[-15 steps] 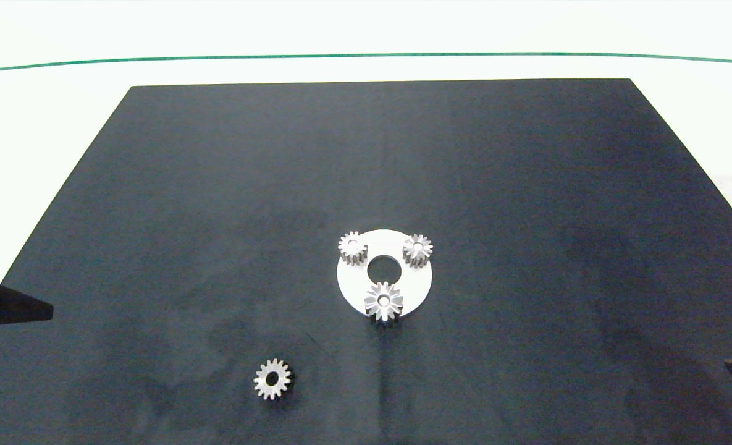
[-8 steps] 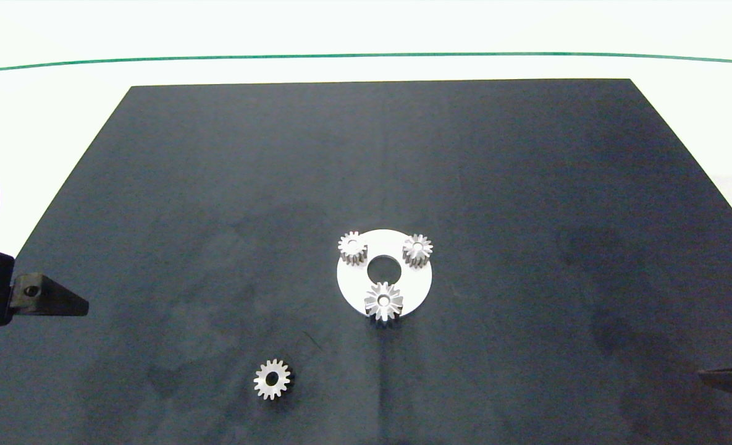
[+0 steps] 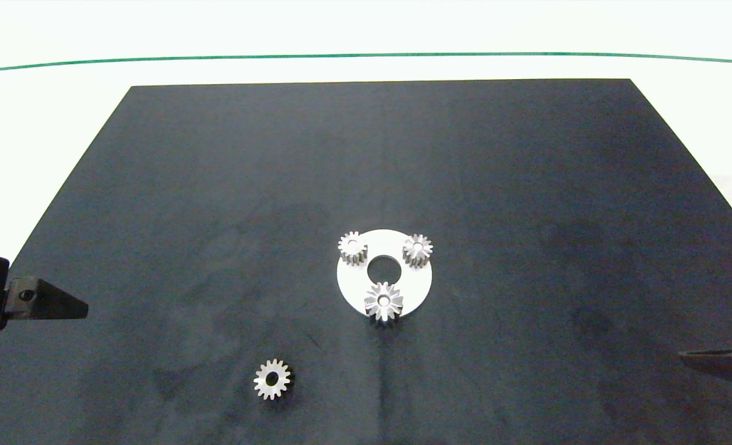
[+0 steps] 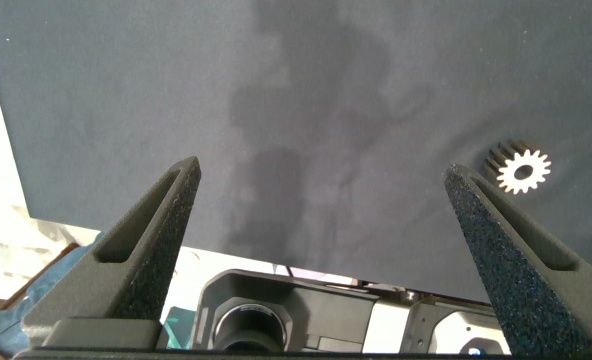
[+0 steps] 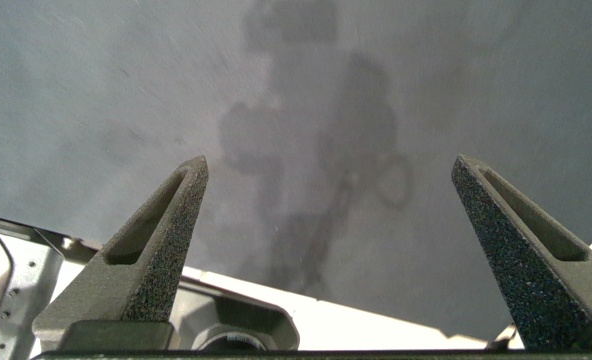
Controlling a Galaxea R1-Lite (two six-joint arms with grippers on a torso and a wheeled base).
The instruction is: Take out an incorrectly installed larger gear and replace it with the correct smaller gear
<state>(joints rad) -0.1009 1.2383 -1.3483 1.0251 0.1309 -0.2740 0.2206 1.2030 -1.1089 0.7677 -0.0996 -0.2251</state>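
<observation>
- Spread over a white table point(image 3: 50, 105), we see a black mat point(image 3: 378, 161) that carries everything, with a thin green line point(image 3: 366, 55) crossing the white surface beyond its far edge.
- We find the larger gear point(image 3: 383, 301), spiky and star-like, seated on the near edge of a white disc point(image 3: 416, 285) near the middle of the mat.
- We see the smaller gear point(image 3: 272, 379) lying flat on the bare mat, nearer to us and to the left of the disc, well apart from it; the left wrist view shows it too point(image 4: 524, 170).
- We count two more blunt-toothed gears on the disc: the far-left gear point(image 3: 353, 247) and the far-right gear point(image 3: 417, 250), either side of the disc's round centre hole point(image 3: 383, 269).
- We see the left gripper point(image 4: 321, 190) at the mat's left edge, well apart from the smaller gear, its jaws spread wide and holding nothing.
- We see the right gripper point(image 5: 326, 190) at the mat's right edge, near side, over bare mat, its jaws likewise wide apart and empty.
</observation>
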